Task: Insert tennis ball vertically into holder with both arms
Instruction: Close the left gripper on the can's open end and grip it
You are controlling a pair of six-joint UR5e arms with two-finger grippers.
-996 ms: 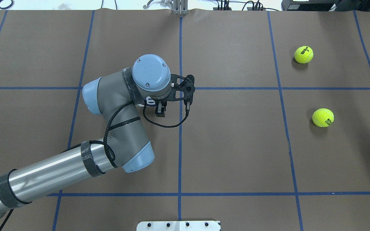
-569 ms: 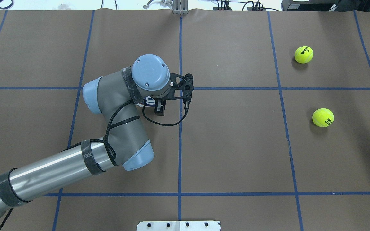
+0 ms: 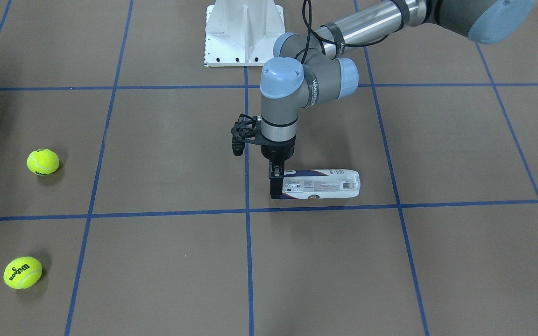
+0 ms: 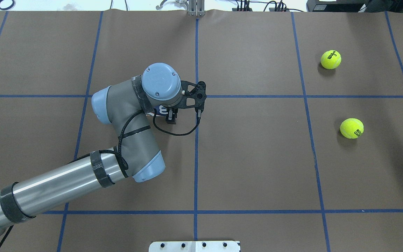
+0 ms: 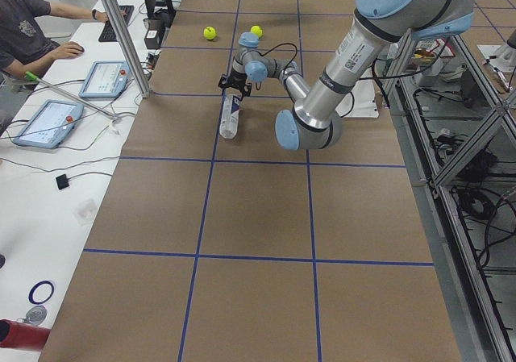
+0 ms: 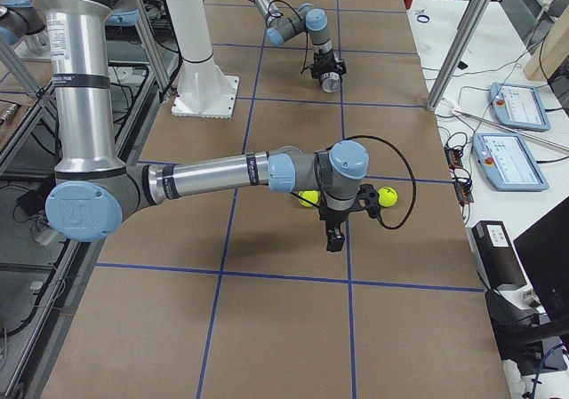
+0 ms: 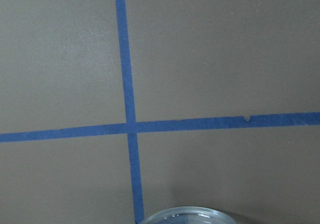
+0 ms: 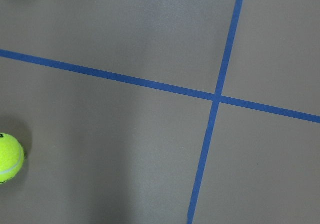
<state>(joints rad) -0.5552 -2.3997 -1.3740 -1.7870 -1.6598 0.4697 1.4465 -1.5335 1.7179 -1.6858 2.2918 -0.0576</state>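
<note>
Currently the left gripper (image 3: 276, 183) points straight down at the table (image 3: 157, 261), its wrist vertical above it. Its fingers (image 3: 274, 186) stand wide open at one end of the holder (image 3: 325, 184) and are not pinched on the rim wall there.

Holder: lies on its side on the brown paper, mouth end at the fingers, body running away from them toward the robot's left, label facing up. From overhead only a sliver of navy label (image 4: 159, 111) shows under the wrist, beside the fingers. Left wrist camera catches the silver rim (image 7: 182, 215) at its bottom edge, just below a crossing of blue tape lines.

Right gripper (image 6: 333, 237) shows only in the right side view, hanging well above the table; I cannot tell how its jaws stand. Two tennis balls lie just beyond it, one to either side: near ball (image 6: 387, 197) and far ball (image 6: 308, 199). Both rest on the table well away from the left gripper, on the robot's right. One of them sits at the lower left edge of the right wrist camera
</note>
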